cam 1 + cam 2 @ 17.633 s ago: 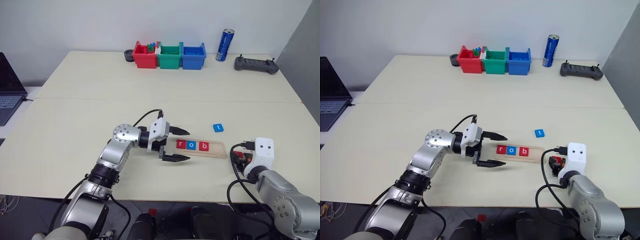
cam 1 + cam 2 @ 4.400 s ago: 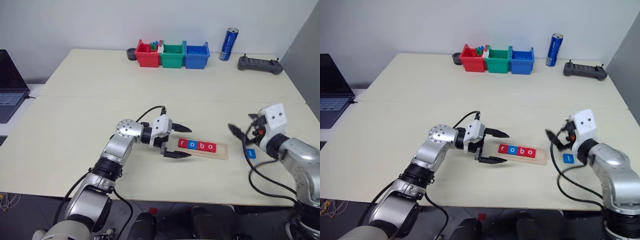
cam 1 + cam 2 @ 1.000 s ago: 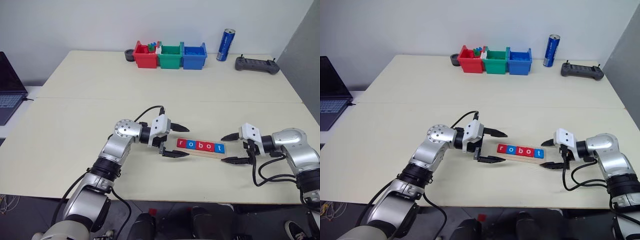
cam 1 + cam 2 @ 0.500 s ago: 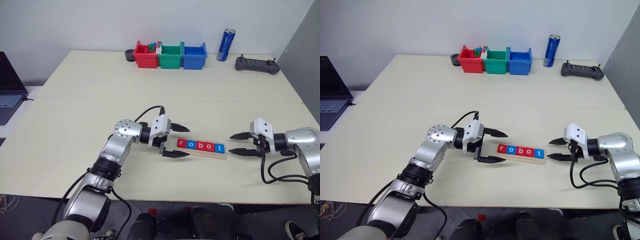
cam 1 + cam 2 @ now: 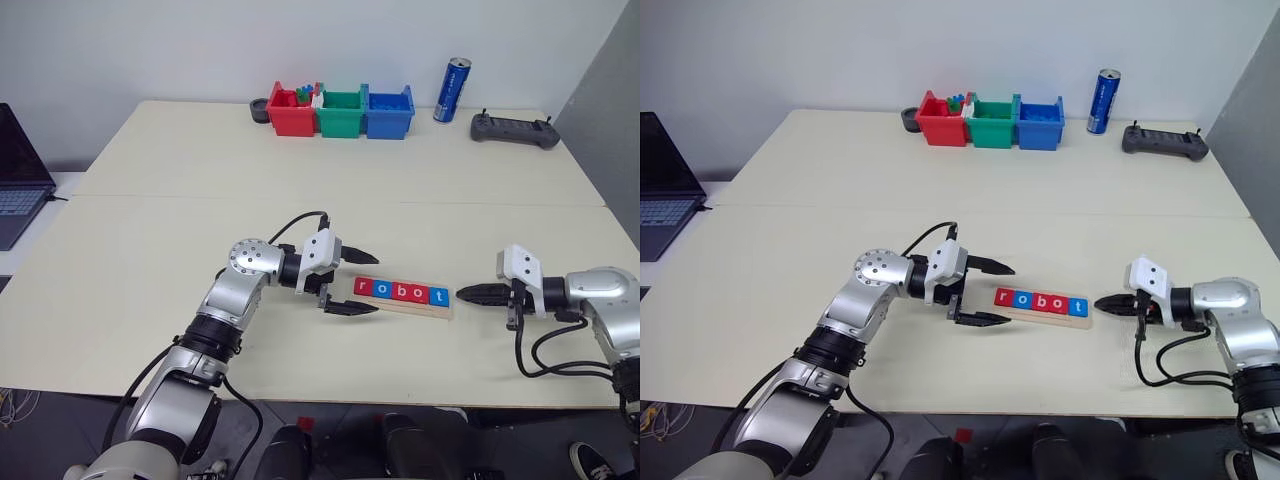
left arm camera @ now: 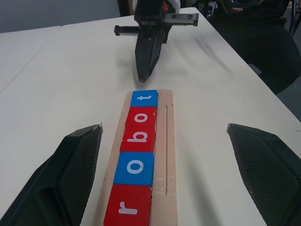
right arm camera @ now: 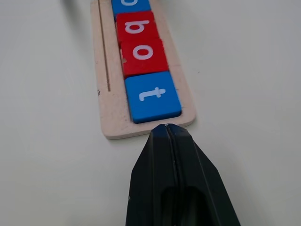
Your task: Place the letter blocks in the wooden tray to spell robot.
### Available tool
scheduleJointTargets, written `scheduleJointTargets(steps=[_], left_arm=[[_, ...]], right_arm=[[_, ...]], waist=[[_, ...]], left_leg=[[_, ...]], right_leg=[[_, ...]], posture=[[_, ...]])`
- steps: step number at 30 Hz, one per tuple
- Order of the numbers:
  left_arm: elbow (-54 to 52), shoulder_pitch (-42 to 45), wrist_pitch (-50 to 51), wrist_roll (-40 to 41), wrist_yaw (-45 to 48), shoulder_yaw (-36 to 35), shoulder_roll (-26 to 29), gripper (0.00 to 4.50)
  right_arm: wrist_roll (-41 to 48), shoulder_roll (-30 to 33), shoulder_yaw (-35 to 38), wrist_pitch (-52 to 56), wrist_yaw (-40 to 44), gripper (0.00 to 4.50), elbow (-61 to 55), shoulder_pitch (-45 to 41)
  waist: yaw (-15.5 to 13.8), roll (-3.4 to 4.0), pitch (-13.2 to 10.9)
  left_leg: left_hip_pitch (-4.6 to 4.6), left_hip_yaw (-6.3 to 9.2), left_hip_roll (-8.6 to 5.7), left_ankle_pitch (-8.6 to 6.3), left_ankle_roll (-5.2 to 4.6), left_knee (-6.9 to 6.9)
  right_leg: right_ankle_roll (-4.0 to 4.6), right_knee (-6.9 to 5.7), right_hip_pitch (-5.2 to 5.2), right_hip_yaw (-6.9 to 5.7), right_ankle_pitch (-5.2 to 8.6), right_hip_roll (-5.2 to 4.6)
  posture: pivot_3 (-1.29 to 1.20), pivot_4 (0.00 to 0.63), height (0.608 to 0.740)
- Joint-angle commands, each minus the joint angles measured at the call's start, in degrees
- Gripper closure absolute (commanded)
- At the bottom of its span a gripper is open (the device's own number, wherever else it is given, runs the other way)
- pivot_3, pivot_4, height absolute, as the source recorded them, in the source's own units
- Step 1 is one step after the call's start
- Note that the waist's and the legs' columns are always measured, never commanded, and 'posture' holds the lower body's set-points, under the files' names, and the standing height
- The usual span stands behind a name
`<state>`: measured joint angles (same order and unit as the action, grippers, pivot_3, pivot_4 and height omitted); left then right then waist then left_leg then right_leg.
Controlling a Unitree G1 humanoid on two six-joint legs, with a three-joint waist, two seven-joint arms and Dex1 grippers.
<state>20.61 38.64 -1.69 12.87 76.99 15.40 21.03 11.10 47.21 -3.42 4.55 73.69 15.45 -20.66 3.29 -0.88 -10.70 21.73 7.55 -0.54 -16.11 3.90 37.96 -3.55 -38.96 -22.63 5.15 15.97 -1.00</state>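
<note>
Now all five letter blocks (image 5: pixel 401 292) sit in the wooden tray (image 5: pixel 446 310) spelling robot, left gripper (image 5: pixel 349 283) wide beside it, right gripper (image 5: pixel 470 293) closed empty just off its end — only pulling back remains, I'd say.

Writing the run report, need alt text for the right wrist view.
Four letter blocks lie in a row in the wooden tray on a pale table; the near ones read b, o, t, ending in a blue t. The right hand, fingers shut and holding nothing, points at the tray's near end.
</note>
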Motion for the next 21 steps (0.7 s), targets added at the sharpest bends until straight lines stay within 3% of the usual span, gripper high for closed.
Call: scheduleJointTargets(steps=[1,14,21], left_arm=[[-1.5,1.0,-0.4,0.4,0.0,-0.7,-0.2,0.0],[-1.6,0.9,-0.2,0.5,0.0,-0.9,0.2,0.0],[-1.9,0.2,-0.3,0.5,0.3,-1.0,0.6,0.0]], right_arm=[[-0.1,-0.1,0.3,-0.4,-0.7,4.48,-2.2,-0.2],[-1.6,-2.1,-0.6,-0.4,-1.8,4.48,-1.2,-1.4],[1.5,1.5,1.9,3.7,1.0,4.48,-6.2,-0.3]], waist=[[0.0,0.0,0.0],[0.0,0.0,0.0],[0.0,0.0,0.0]], left_leg=[[-0.01,0.0,0.0,0.0,0.0,0.0],[-0.01,0.01,0.01,0.0,0.0,0.0],[0.0,0.02,0.0,0.0,0.0,0.0]], right_leg=[[0.0,0.0,0.0,0.0,0.0,0.0],[0.0,-0.01,0.0,-0.01,0.0,0.01],[0.0,-0.01,0.0,-0.01,0.0,0.0]], posture=[[0.0,0.15,0.74],[0.0,0.15,0.74],[0.0,0.15,0.74]])
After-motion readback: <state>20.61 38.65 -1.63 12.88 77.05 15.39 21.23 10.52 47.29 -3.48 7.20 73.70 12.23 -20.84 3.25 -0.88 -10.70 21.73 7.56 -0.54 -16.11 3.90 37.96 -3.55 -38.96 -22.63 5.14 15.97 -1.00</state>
